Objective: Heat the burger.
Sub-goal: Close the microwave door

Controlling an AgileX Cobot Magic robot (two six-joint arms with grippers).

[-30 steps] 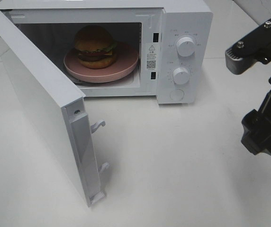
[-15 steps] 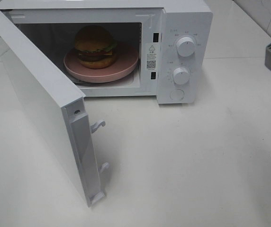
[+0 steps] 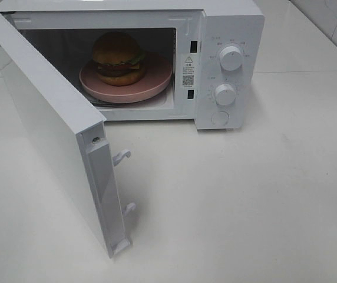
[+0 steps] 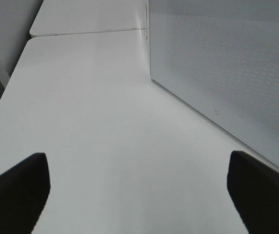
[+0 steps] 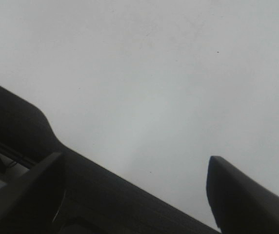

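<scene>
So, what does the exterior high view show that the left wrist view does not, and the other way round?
Only the exterior high view shows the burger on the pink plate inside the microwave, and the two knobs. No gripper appears there. Only the left wrist view shows the left gripper, jaws wide open over the table, holding nothing. Both show the white table and the open door: the high view its outer side, the wrist view what seems to be its dotted outer face.
</scene>
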